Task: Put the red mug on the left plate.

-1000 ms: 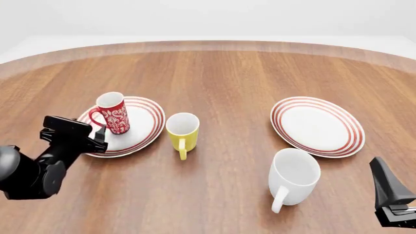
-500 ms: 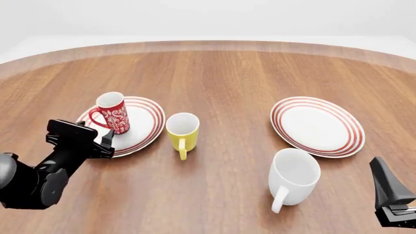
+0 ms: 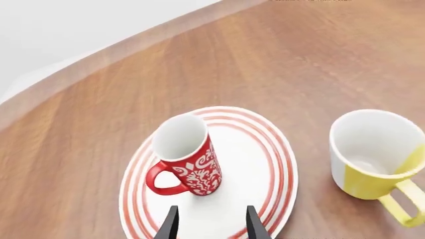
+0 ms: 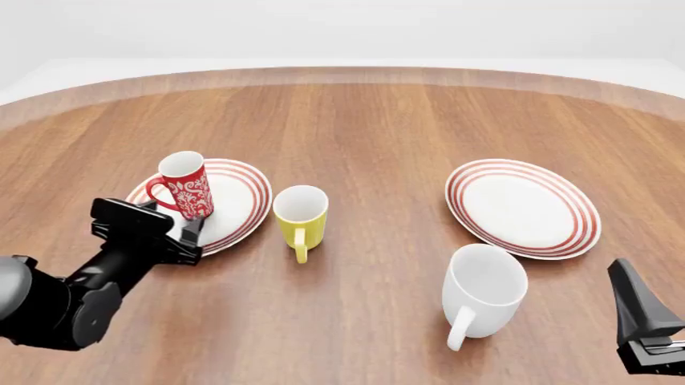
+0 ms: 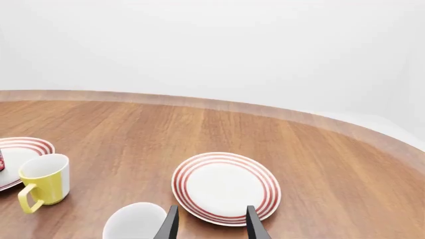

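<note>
So there's a plain yellow mug (image 4: pixel 300 217) sitting upright on the wood table (image 4: pixel 374 128), handle pointing toward the camera side, white inside. Over on the right there's a second white plate with red rings (image 4: pixel 524 207), nothing on it. Just in front of that plate is a bigger plain white mug (image 4: pixel 483 290), leaning a bit in the front view with its handle toward the near edge, close to the plate's rim but apart from it.
</note>
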Tool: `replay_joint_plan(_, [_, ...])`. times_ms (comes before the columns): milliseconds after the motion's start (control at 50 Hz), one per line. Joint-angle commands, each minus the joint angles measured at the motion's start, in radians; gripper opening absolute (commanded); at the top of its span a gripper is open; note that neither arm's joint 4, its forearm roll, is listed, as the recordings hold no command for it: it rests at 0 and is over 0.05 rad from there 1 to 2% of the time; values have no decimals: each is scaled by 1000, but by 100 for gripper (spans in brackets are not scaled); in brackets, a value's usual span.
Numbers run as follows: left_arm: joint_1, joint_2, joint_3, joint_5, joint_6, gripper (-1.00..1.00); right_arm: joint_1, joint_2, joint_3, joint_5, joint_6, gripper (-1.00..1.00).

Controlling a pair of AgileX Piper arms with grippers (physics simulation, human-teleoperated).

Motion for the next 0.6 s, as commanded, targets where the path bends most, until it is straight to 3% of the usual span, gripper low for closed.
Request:
replay_joint_plan(20, [-49,-27,10,16,-18,100,3,0,0,0,-1,100])
replay_joint_plan(600, [-335,-182,133,39,-122,100,6,0,0,1,-3,100])
